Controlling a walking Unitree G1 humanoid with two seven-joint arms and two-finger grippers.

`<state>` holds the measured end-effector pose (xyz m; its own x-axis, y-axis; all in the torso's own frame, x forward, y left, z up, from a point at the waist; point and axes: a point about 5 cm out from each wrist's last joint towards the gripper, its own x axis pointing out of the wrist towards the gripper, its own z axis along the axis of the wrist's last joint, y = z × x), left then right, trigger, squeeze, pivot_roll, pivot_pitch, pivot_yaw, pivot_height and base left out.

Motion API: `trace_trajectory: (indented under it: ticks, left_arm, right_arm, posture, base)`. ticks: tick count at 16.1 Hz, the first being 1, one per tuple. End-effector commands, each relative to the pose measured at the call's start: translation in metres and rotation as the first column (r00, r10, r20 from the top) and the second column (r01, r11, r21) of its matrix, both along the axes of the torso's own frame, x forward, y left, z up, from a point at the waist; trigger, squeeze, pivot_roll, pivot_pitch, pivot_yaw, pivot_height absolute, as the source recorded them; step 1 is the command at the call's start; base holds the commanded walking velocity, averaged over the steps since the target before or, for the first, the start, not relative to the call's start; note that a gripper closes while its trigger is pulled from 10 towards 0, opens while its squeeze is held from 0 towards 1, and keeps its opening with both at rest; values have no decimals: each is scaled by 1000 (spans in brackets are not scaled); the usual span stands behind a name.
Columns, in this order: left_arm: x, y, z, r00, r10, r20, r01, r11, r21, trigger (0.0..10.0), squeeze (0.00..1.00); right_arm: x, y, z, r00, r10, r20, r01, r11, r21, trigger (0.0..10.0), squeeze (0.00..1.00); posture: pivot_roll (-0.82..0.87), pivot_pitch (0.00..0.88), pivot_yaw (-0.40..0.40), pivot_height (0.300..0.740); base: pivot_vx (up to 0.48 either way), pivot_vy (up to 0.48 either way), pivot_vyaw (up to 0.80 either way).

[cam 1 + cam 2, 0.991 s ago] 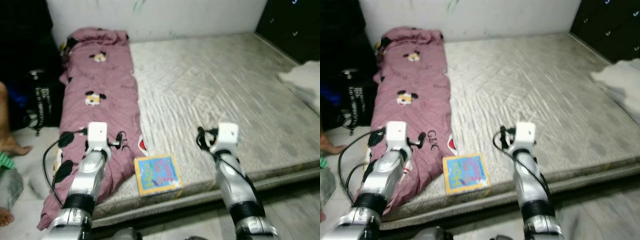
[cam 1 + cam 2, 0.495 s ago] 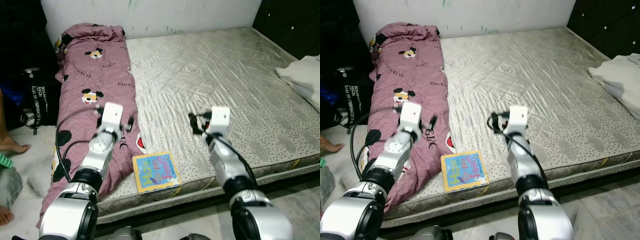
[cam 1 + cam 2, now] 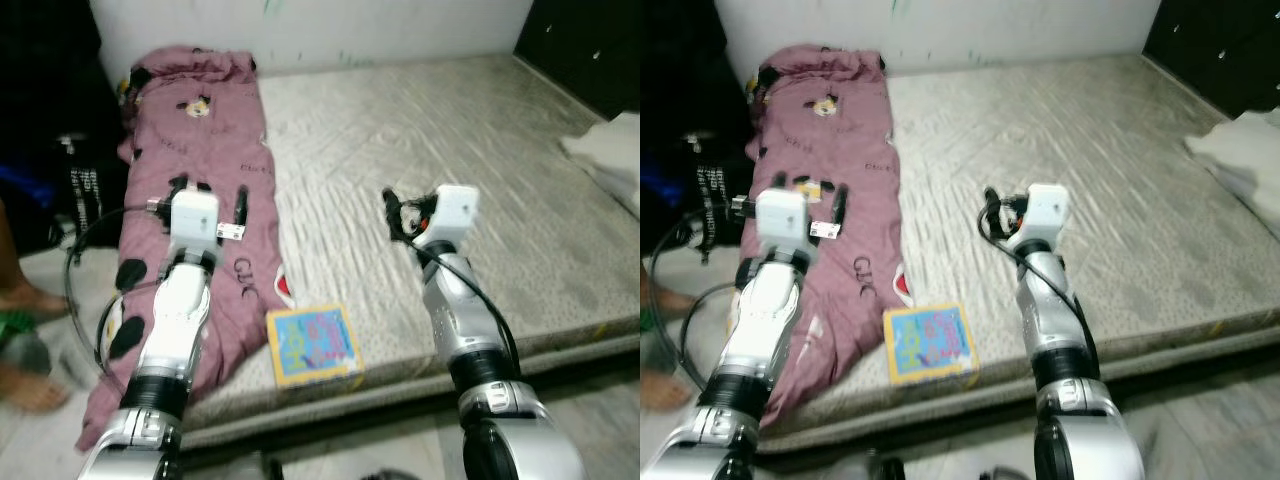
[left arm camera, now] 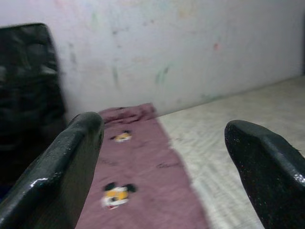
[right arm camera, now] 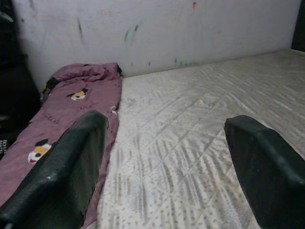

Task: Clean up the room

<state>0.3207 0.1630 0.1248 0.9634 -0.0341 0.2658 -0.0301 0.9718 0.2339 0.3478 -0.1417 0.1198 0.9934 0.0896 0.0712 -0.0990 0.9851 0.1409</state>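
A pink blanket (image 3: 205, 120) printed with cartoon mice lies along the left side of a bare grey mattress (image 3: 450, 130). A blue children's book (image 3: 313, 345) with a yellow border rests at the mattress's front edge, between my arms. My left gripper (image 3: 208, 193) hovers over the blanket, open and empty; in the left wrist view its fingers (image 4: 62, 176) stand wide apart. My right gripper (image 3: 400, 212) is held over the middle of the mattress, open as well, with nothing between its fingers (image 5: 71, 167).
A white cloth (image 3: 610, 160) lies at the mattress's right edge. A black bag (image 3: 85, 180) stands on the floor left of the bed, and a person's feet (image 3: 25, 300) are beside it. Dark cabinets (image 3: 590, 50) stand at the back right. A white wall (image 3: 380, 25) runs behind.
The head camera has shaken and shifted. My left gripper has drifted a little left and farther over the blanket. The right arm stays raised over the mattress; the book has not moved.
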Motion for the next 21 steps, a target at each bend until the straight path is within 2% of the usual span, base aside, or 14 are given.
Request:
trace_trajectory:
  ticks: [1, 2, 3, 5, 6, 7, 8, 9, 10, 11, 12, 17, 20, 21]
  left_arm:
    - [-3, 3, 7, 999, -2, 47, 0, 999, 53, 10000, 0]
    - [-7, 6, 11, 996, -6, 87, -4, 993, 118, 10000, 0]
    - [-8, 7, 13, 995, 8, 101, -20, 993, 117, 10000, 0]
    - [-8, 7, 15, 995, 31, 90, -35, 998, 43, 10000, 0]
    - [-8, 0, 3, 997, 75, -23, -76, 994, -79, 10000, 0]
    - [-13, -11, -6, 994, -74, -77, 54, 970, -237, 10000, 0]
    - [-18, -15, -9, 989, -121, -87, 95, 961, -258, 10000, 0]
    - [-22, -17, -13, 986, -128, -105, 100, 966, -238, 10000, 0]
    - [-26, -22, -12, 978, -182, -103, 135, 926, -353, 10000, 0]
    - [-28, -24, -11, 972, -207, -108, 142, 892, -429, 10000, 0]
    - [-31, -23, -12, 969, -218, -116, 147, 887, -437, 10000, 0]
    - [-49, -13, -21, 969, -162, -186, 91, 935, -343, 10000, 0]
    - [-50, -8, -26, 961, -151, -233, 61, 934, -353, 10000, 0]
    - [-51, -10, -27, 955, -170, -242, 81, 938, -337, 10000, 0]
  right_arm:
    - [-2, 6, 10, 999, 27, 40, -27, 1000, 4, 10000, 0]
    - [-5, 8, 16, 996, 42, 80, -41, 999, -17, 10000, 0]
    - [-7, 10, 20, 992, 58, 109, -55, 998, -34, 10000, 0]
    - [-10, 10, 22, 991, 46, 122, -41, 998, -42, 10000, 0]
    - [-15, 6, 18, 995, 10, 102, -7, 1000, -28, 10000, 0]
    - [-18, 3, 16, 996, -5, 87, 7, 1000, -20, 10000, 0]
    - [-19, 0, 14, 997, -11, 74, 12, 1000, -6, 10000, 0]
    - [-22, 0, 11, 998, -5, 55, 5, 1000, -4, 10000, 0]
    - [-26, 1, 5, 1000, 3, 30, -3, 1000, -2, 10000, 0]
    - [-28, 2, 1, 1000, -2, 10, 2, 1000, 7, 10000, 0]
    - [-31, 3, -3, 1000, -2, -3, 2, 1000, 8, 10000, 0]
    - [-46, 6, -13, 999, -6, -47, 6, 1000, -3, 10000, 0]
    - [-50, 4, -19, 997, -26, -69, 26, 1000, -7, 10000, 0]
    - [-50, 3, -19, 997, -39, -74, 38, 999, -11, 10000, 0]
  posture:
    - [28, 0, 9, 740]
    - [26, 0, 3, 740]
    - [24, 0, 2, 740]
    - [23, 0, 3, 740]
    - [16, 0, 7, 740]
    - [7, 0, 3, 740]
    - [8, 0, 0, 740]
    - [11, 0, -1, 740]
    - [13, 0, -2, 740]
    - [18, 0, -7, 740]
    - [22, 0, -13, 740]
    - [43, 0, -18, 740]
    - [39, 0, -4, 740]
    - [37, 0, -4, 740]
  base:
    - [0, 0, 0]
    - [0, 0, 0]
    - [0, 0, 0]
    - [0, 0, 0]
    - [0, 0, 0]
    - [0, 0, 0]
    - [0, 0, 0]
    - [0, 0, 0]
    - [0, 0, 0]
    - [0, 0, 0]
    - [0, 0, 0]
    - [0, 0, 0]
    - [0, 0, 0]
    - [0, 0, 0]
